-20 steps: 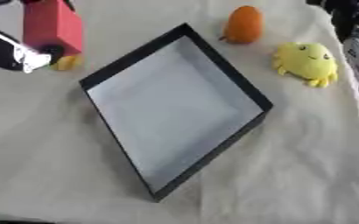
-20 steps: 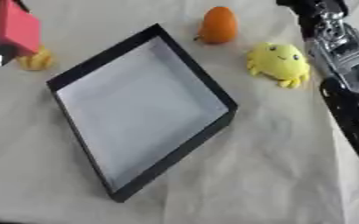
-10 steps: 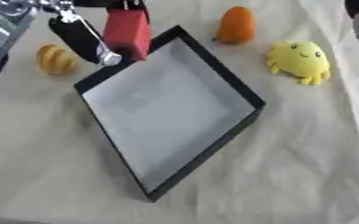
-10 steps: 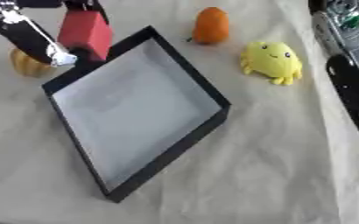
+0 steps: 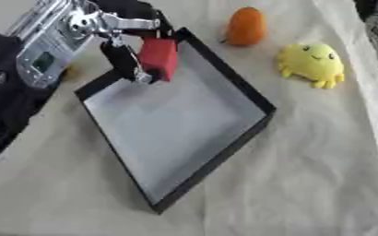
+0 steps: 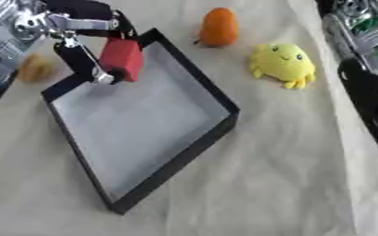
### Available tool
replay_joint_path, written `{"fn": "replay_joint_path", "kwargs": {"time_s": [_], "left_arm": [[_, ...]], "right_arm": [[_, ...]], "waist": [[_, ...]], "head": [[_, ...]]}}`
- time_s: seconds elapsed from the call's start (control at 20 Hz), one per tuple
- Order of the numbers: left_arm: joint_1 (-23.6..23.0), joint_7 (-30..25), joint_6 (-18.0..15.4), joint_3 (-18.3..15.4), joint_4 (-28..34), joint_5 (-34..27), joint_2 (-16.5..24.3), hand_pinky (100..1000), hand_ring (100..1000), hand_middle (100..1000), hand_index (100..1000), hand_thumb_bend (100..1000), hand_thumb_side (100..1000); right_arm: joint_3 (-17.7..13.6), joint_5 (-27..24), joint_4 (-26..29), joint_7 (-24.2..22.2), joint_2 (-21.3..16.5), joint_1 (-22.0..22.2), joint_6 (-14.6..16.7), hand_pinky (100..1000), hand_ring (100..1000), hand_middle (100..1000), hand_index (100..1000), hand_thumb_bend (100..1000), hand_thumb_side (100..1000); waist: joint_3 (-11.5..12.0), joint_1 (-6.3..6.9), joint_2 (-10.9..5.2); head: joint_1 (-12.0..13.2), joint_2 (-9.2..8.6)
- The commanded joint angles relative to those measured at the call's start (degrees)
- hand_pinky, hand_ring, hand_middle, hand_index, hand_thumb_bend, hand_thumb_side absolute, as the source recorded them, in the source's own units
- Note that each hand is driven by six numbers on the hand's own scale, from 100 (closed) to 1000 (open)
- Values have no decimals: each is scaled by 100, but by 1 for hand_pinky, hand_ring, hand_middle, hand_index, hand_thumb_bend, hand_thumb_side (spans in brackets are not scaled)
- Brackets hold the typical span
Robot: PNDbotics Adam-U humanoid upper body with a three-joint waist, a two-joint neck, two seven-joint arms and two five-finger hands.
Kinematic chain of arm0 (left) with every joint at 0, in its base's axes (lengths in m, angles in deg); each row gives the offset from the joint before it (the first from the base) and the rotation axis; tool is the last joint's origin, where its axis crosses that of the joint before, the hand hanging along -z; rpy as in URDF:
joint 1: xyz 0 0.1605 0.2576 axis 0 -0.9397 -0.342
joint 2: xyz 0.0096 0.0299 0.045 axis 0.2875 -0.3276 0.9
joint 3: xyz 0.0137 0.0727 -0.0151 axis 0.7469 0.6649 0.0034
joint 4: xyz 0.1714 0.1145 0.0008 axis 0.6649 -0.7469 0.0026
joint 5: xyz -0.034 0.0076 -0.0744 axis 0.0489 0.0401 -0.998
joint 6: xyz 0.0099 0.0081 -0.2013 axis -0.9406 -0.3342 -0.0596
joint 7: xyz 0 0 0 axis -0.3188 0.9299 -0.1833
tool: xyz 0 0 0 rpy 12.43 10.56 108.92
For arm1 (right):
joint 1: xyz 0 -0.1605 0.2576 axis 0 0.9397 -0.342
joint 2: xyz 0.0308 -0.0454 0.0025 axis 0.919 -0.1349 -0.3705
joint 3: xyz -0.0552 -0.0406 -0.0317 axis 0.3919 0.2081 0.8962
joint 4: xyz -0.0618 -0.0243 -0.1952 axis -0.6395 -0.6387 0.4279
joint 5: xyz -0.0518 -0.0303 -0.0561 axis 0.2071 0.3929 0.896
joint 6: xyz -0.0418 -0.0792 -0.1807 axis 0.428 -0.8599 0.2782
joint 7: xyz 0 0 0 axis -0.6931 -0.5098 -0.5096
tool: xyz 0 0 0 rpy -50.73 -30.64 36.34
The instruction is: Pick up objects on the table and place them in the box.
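left hand (image 5: 132,57) pinches a plain red block (image 5: 159,57).

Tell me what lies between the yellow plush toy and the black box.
Only bare beige cloth lies between the yellow plush toy and the black box. The orange object sits farther back, outside that stretch. The left eye view shows this.

One box (image 5: 224,152); one red block (image 5: 160,57); one yellow plush (image 5: 311,63); two orange objects (image 5: 245,26)
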Motion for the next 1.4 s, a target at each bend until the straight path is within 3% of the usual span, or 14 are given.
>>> {"fn": "replay_joint_path", "kwargs": {"time_s": [0.05, 0.2, 0.35, 0.5, 0.55, 0.75, 1.0, 1.15, 1.4], "left_arm": [[144, -103, -107, 58, 15, 94, -7, 755, 652, 574, 633, 192, 100], [85, -180, -136, 116, -17, 192, -57, 770, 673, 596, 657, 236, 127], [32, -189, -162, 136, -112, 328, -136, 814, 735, 673, 727, 324, 178], [-24, -171, -198, 103, -275, 458, -198, 899, 860, 855, 902, 556, 386], [-41, -169, -221, 75, -294, 484, -202, 907, 868, 871, 918, 606, 429], [-85, -112, -202, -136, -144, 462, -163, 913, 873, 893, 953, 705, 471], [-271, -9, 17, -456, 492, 49, 172, 901, 855, 856, 920, 627, 464], [-445, 156, 387, -886, 1062, -431, 626, 889, 839, 824, 888, 557, 457], [-625, 534, 1010, -1500, 1421, -889, 1242, 890, 841, 824, 889, 552, 445]], "right_arm": [[-6, 57, 22, -42, -37, -140, 6, 863, 801, 828, 919, 238, 597], [-3, 63, 21, -48, -12, -155, 12, 863, 801, 828, 918, 240, 596], [6, 59, 24, -57, 15, -166, 16, 863, 801, 828, 918, 240, 596], [9, 59, 29, -65, 24, -164, 19, 863, 801, 828, 918, 239, 597], [6, 59, 29, -64, 19, -159, 19, 863, 801, 828, 918, 240, 597], [-14, 14, 84, -58, -72, -61, 29, 863, 801, 828, 917, 242, 596], [-48, -34, 131, -15, -165, 24, 23, 863, 801, 828, 917, 242, 593], [-102, -50, 166, 27, -271, 99, 41, 863, 801, 827, 917, 243, 590], [-161, -91, 188, 95, -374, 217, 51, 863, 801, 827, 917, 239, 593]], "waist": [[-2, 72, -78], [-10, 74, -54], [-31, 72, -30], [-50, 69, -15], [-49, 67, -12], [-27, 63, -27], [44, 68, -109], [132, 62, -152], [213, 18, -205]], "head": [[10, -56], [9, -63], [28, -70], [35, -77], [28, -78], [5, -52], [-64, 27], [-233, 52], [-423, 55]]}}
